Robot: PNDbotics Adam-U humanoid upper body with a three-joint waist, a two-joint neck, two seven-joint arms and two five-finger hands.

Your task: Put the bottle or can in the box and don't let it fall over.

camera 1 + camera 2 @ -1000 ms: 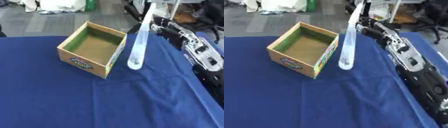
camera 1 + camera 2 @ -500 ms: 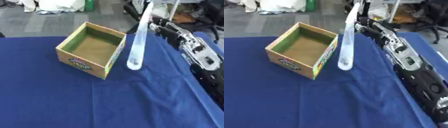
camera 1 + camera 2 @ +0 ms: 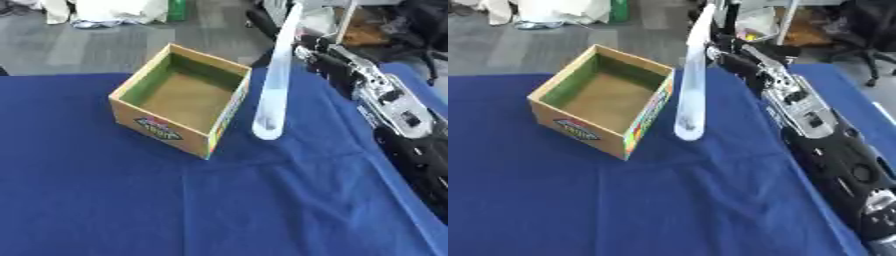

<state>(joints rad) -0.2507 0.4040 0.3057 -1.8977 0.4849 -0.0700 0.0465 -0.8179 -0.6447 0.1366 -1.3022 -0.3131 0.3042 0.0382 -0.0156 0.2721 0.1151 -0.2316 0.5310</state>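
- A tall, pale bottle (image 3: 273,85) stands beside the empty box (image 3: 181,99), not yet inside.
- The right robot hand (image 3: 721,47) meets its top; grip cannot be made out.

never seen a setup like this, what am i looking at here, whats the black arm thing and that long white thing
Both pictures come from a stereo camera in a humanoid robot's head, looking down at its work, so they show nearly the same scene. The black and silver limb on the right is the robot's right arm, steered by a person. The table is covered with a blue cloth. On it sits an open cardboard box with a green lining and nothing visible inside. The long pale thing is a tall, slim bottle, standing upright, beside the box rather than in it. Its top meets the arm's far end, but the hand is unclear, so the grip cannot be seen.
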